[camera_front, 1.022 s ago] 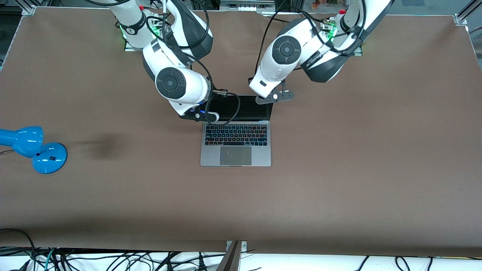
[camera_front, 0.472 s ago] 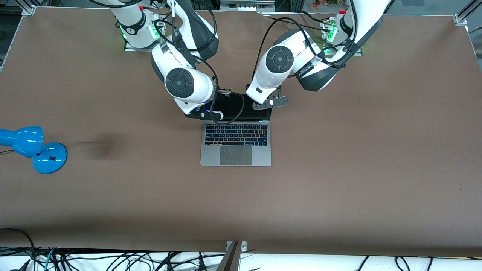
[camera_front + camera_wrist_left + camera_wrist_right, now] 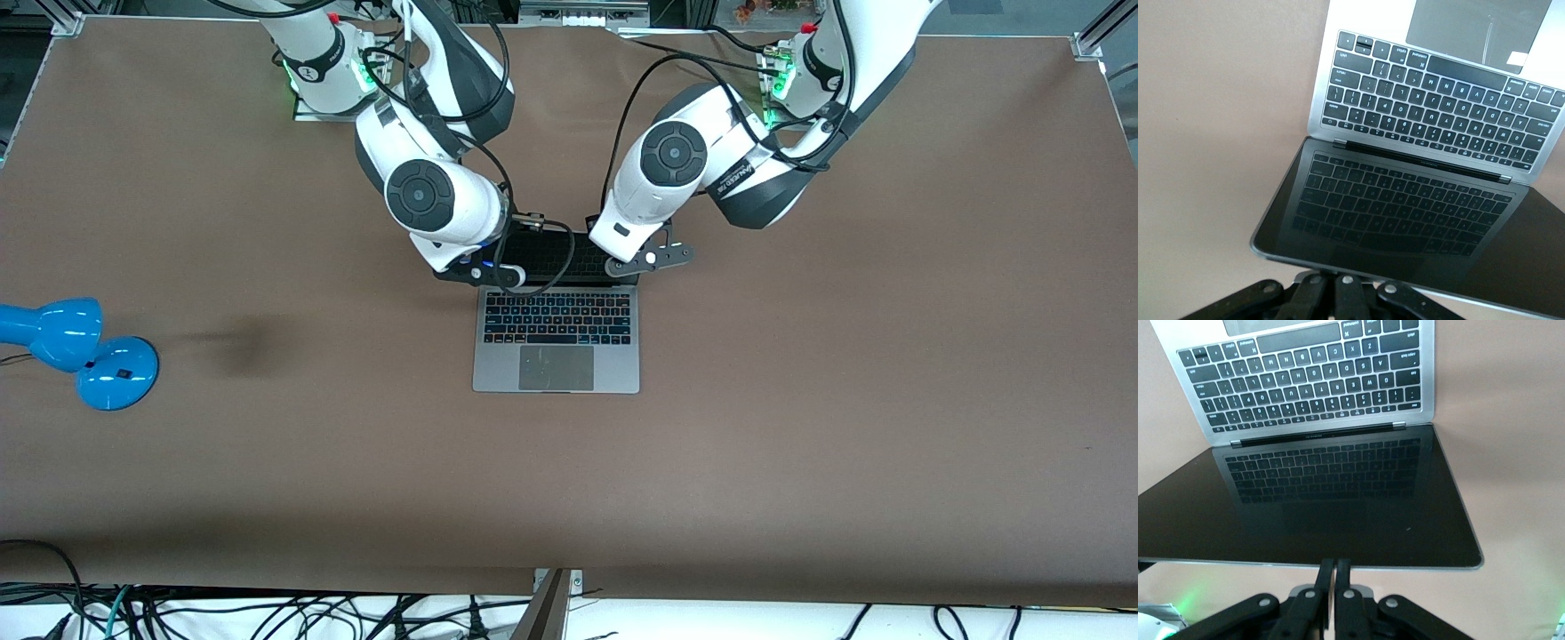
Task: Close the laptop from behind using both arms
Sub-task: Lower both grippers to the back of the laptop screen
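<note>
The slim silver-grey aluminium laptop (image 3: 557, 336) sits open mid-table on the brown table (image 3: 800, 400), its black keyboard and grey trackpad facing up and its dark screen mirroring the keys. The left gripper (image 3: 1343, 283) and the right gripper (image 3: 1334, 577), fingers pressed together, sit at the lid's top edge, seemingly touching it. A glossy blue lamp (image 3: 76, 348) lies toward the right arm's end.

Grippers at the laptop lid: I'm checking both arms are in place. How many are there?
2. The left gripper and the right gripper, both shut, sit at the top edge of the laptop screen, one toward each arm's end.
</note>
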You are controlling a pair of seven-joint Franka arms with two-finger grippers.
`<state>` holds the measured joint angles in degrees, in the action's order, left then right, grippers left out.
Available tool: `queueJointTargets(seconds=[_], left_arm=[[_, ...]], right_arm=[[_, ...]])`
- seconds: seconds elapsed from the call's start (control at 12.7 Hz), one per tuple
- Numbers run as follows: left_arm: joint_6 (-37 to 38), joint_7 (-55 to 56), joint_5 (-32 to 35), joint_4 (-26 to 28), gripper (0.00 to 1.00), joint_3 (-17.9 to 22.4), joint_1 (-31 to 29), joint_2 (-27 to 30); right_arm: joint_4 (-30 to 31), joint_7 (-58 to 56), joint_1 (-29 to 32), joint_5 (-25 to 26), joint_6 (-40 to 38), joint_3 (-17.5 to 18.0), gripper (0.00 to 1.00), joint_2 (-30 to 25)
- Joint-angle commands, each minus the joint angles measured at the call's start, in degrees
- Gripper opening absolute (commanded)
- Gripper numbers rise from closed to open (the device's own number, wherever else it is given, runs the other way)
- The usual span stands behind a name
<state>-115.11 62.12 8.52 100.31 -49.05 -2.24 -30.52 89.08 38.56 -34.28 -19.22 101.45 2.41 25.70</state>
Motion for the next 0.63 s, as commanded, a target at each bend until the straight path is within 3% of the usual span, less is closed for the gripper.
queueJointTargets(seconds=[0.0, 0.55], left_arm=[[-0.20, 0.72, 2.82, -3.01, 0.00, 0.27, 0.39, -3.05], [-0.11, 1.08, 2.82, -5.39, 0.00, 1.68, 2.15, -4.99]], right_arm=[[1.00, 3.09, -1.57, -0.20, 0.24, 0.14, 0.05, -0.74], [-0.23, 5.82, -2.72, -0.11, -0.02, 0.05, 0.05, -1.00]])
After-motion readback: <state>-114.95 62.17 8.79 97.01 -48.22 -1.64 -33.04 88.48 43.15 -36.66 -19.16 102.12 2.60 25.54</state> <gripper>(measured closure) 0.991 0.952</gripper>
